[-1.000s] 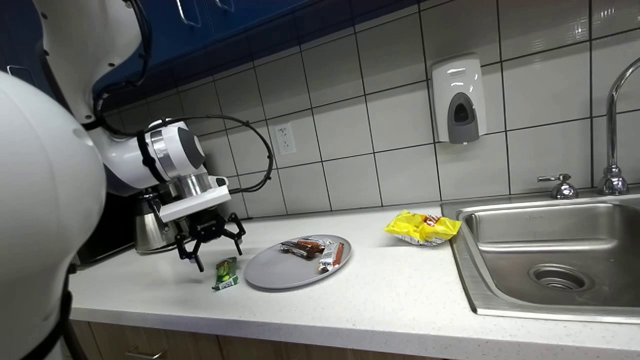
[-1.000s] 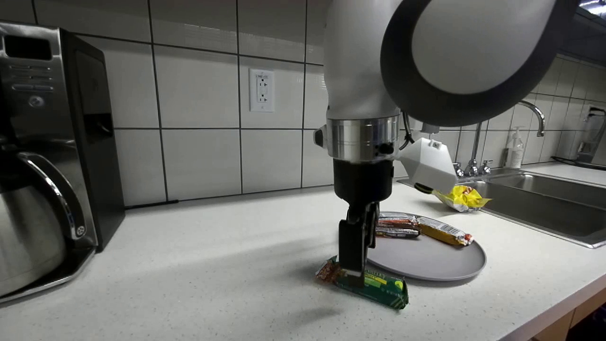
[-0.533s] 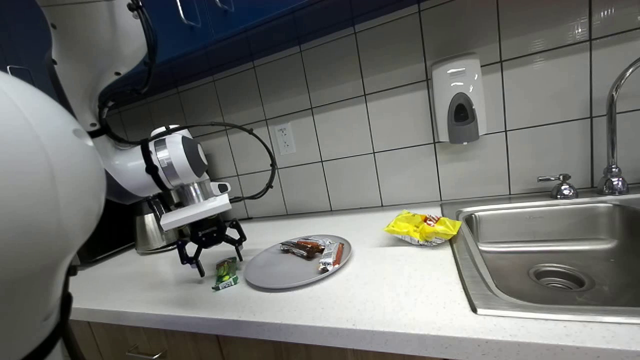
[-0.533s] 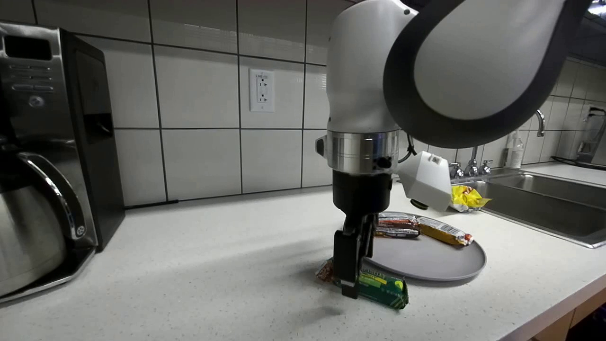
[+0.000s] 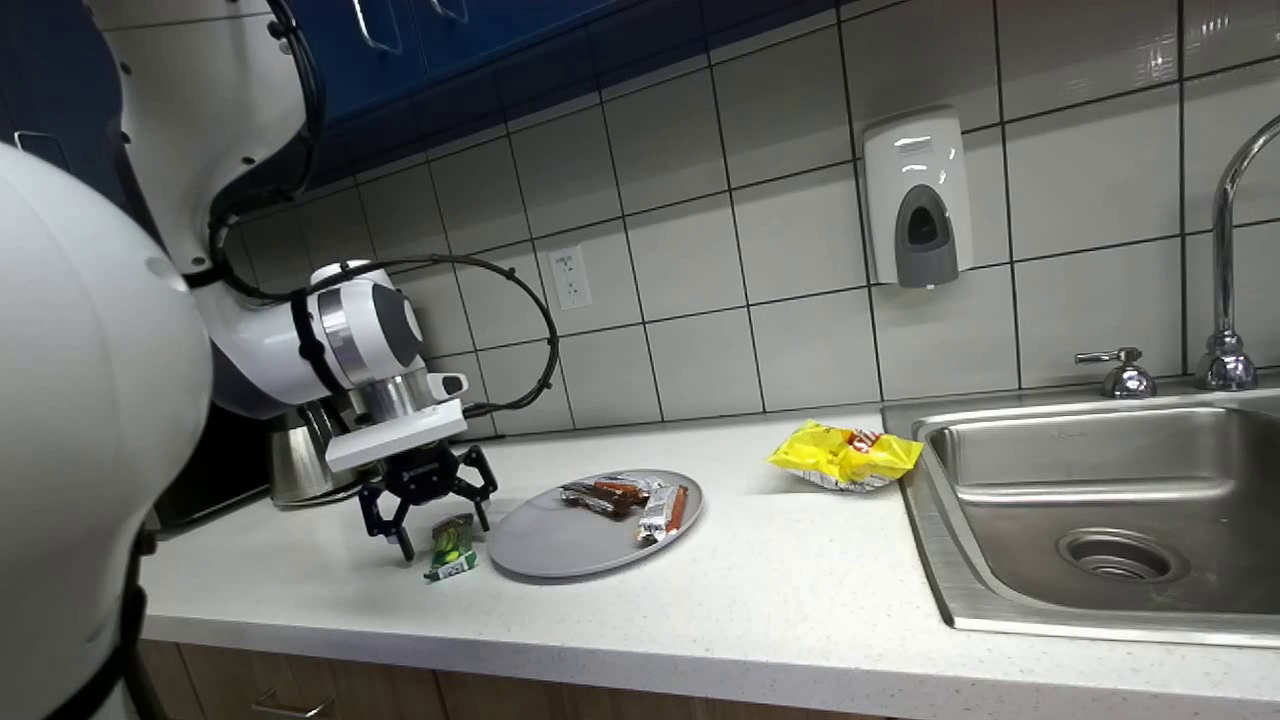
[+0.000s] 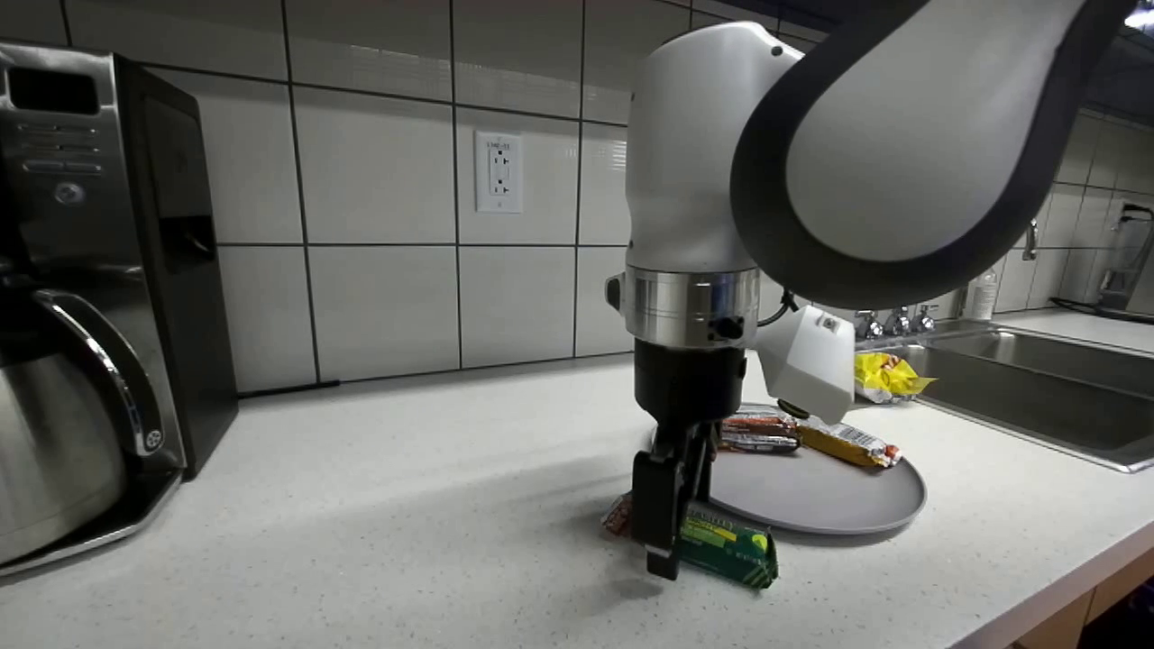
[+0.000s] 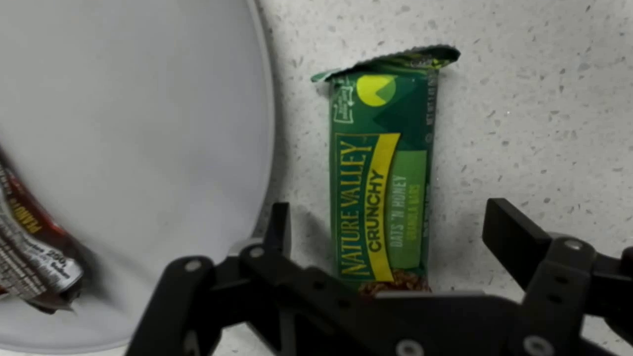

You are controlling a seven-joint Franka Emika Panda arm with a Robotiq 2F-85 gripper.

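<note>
Gripper (image 7: 388, 215) points down, jaws spread wide & not clasping anything: its fingers (image 7: 517, 237) stand on opp. sides of the green granola bar (image 7: 381, 188), w/ a gap showing on ea. side in wrist view. Can't tell if the tips touch the counter (image 5: 760, 610). A white housing (image 6: 807, 361) is mounted on the wrist just above. Bar lies flat on the counter, label up (Nature Valley Crunchy, Oats 'n Honey), one crimped end curled up; its other end is partly hidden by the gripper in wrist view. One finger is b/w the bar & the gray plate (image 7: 173, 123), whose rim is just beside the bar, not touching. On the plate: a few wrapped bars, incl. a dark brown one (image 6: 762, 442) & a yellow one (image 6: 847, 444), bunched toward the far side in an exterior view; can't tell exact no. Farther along the counter, well apart from the gripper, a crinkled yellow bag (image 5: 845, 455) is just beside the steel sink (image 5: 1085, 450) w/ its chrome faucet (image 5: 1223, 270). Opp. dir.: coffee maker (image 6: 171, 315) w/ steel carafe (image 6: 54, 451). On the tiled wall (image 5: 680, 240) behind: white outlet (image 6: 499, 171), seen in both exterior views, + a soap dispenser (image 5: 918, 170) in an exterior view. Blue cabinets (image 5: 490, 30) up top, wood drawers (image 5: 370, 680) below the counter
</note>
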